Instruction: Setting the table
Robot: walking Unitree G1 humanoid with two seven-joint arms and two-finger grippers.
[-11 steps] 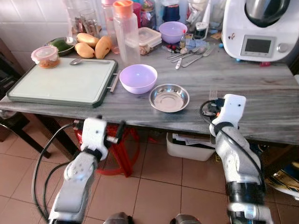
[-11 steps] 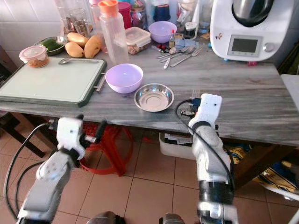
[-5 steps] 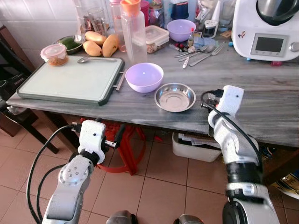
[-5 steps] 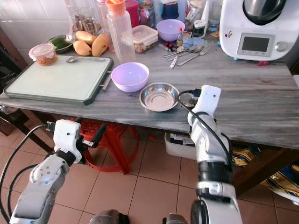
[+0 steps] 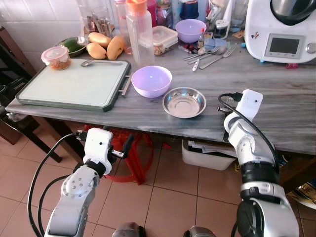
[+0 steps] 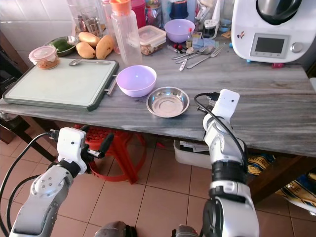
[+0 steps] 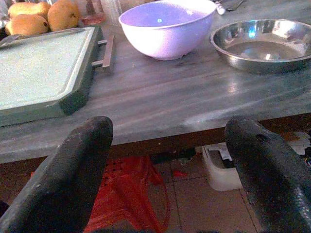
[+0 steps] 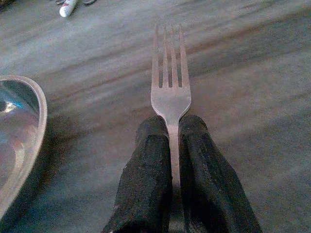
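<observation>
With its fingers clamped on the fork [image 8: 170,92] handle, tines pointing away, right pincer [image 8: 174,145] hovers low over the tabletop [image 5: 276,113] just right of the steel dish [image 5: 184,102], probably to lay it there; left pincer [image 7: 165,145] idles spread in front of the near edge.

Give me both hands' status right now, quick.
Left hand: open, empty, in front of the table edge.
Right hand: closed on the fork, over the table beside the steel bowl.

Grey wooden table [image 5: 276,106] over terracotta floor tiles [image 5: 163,192]
</observation>
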